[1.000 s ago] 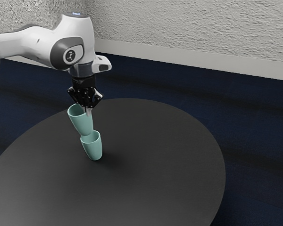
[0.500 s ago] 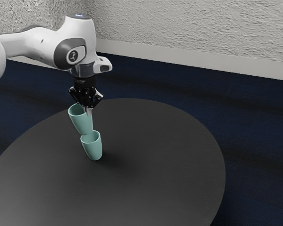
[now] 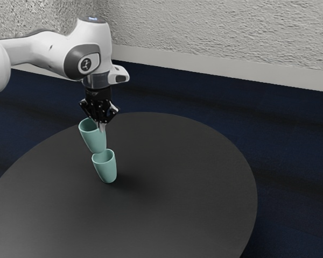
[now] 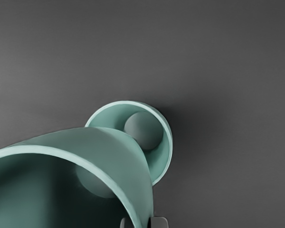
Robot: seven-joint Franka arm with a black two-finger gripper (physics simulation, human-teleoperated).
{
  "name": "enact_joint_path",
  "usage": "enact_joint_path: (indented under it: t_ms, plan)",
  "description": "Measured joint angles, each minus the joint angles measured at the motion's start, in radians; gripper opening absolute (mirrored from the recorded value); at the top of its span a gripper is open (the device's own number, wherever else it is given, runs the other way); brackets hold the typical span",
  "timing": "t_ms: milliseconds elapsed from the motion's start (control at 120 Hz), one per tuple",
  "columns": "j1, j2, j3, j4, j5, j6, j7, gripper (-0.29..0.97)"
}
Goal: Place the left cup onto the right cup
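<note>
- Pincer (image 3: 100, 126) is clenched on the rim of the upper cup (image 3: 93, 138), one finger inside the wall and one outside. That is probably why the cup hangs at a slant rather than plumb.
- Upper cup's base hangs just above the mouth of the lower cup (image 3: 105, 167) and off to the left, not yet in it. It leans away toward the arm, and it is not seated yet.
- Lower cup stands upright on the round tabletop (image 3: 194, 183), nearer its far edge than its near one, on the exterior view's left half.
- From the wrist view, the upper cup's (image 4: 61, 156) wall covers part of the lower cup's (image 4: 164, 137) opening. The stack looks nearly made, and letting go now might tip the leaning cup.
</note>
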Motion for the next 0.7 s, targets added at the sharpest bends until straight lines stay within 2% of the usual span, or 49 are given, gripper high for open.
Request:
enact_joint_path:
  t_ms: [700]
  plan:
    - [-0.003,0.045,0.000,0.019,0.000,0.008,0.000,-0.10]
